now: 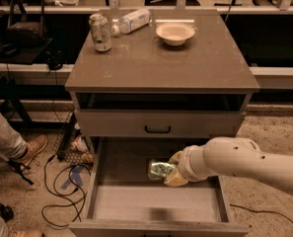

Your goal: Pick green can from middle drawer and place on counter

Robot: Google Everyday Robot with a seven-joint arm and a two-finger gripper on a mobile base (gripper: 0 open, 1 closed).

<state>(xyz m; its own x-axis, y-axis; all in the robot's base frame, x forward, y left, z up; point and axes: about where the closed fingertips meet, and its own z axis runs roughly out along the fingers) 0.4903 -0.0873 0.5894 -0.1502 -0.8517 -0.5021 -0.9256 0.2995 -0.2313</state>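
The green can (159, 170) is a small shiny mottled-green can, lying on its side in my gripper (171, 171). My gripper is shut on the can and holds it above the pale floor of the open middle drawer (156, 201), near the drawer's front. My white arm reaches in from the right. The can's shadow falls on the drawer bottom. The counter (161, 63) is the grey-brown cabinet top above.
On the counter stand a taller whitish-green can (100, 32), a plastic bottle on its side (131, 20) and a white bowl (174, 33). A shallower drawer with a black handle (157, 129) is shut above. Cables and a person's shoe (30, 149) lie at left.
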